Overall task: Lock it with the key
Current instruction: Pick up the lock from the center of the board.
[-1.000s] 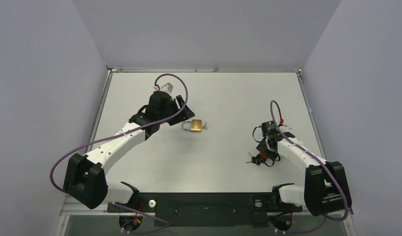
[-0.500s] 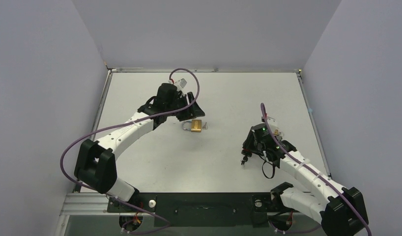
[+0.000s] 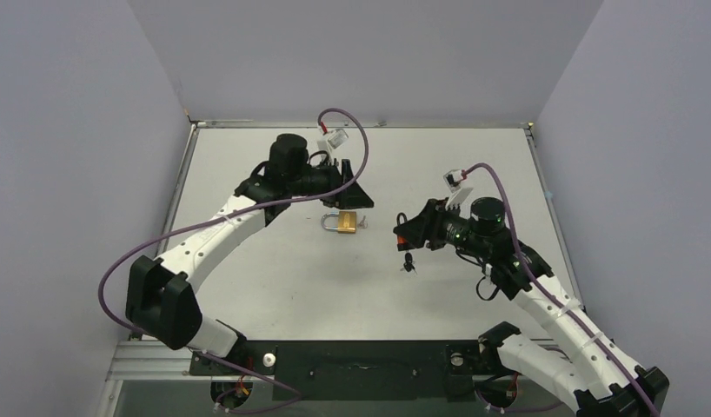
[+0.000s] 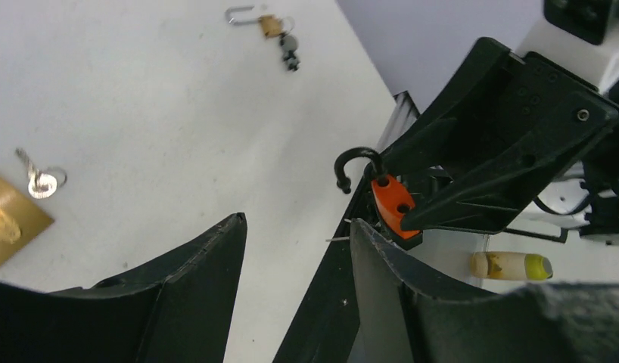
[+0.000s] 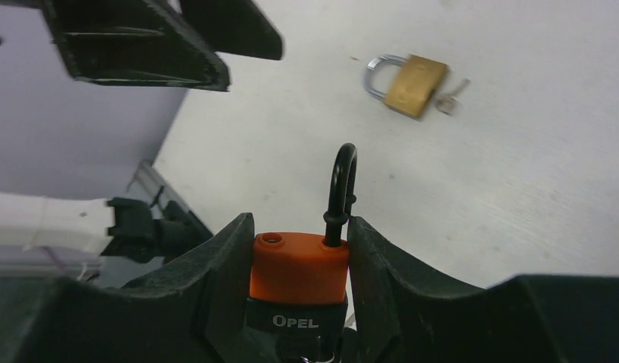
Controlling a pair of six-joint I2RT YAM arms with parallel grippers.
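Note:
My right gripper (image 5: 300,219) is shut on an orange padlock (image 5: 299,268) marked OPEL, whose black shackle (image 5: 342,181) stands open and points up. In the top view the right gripper (image 3: 405,233) holds it above the table's middle, with dark keys (image 3: 409,261) hanging below. The left wrist view also shows this orange padlock (image 4: 390,204). My left gripper (image 3: 352,187) is open and empty, high above a brass padlock (image 3: 345,222) lying on the table with a silver key (image 5: 449,97) in it.
In the left wrist view a second small brass padlock (image 4: 265,23) with a dark key lies far off on the table. The black front rail (image 3: 361,358) runs along the near edge. Grey walls close in three sides.
My right arm has lifted the orange padlock off the table and carried it left toward the middle. My left gripper has swung right and turned to face the right gripper.

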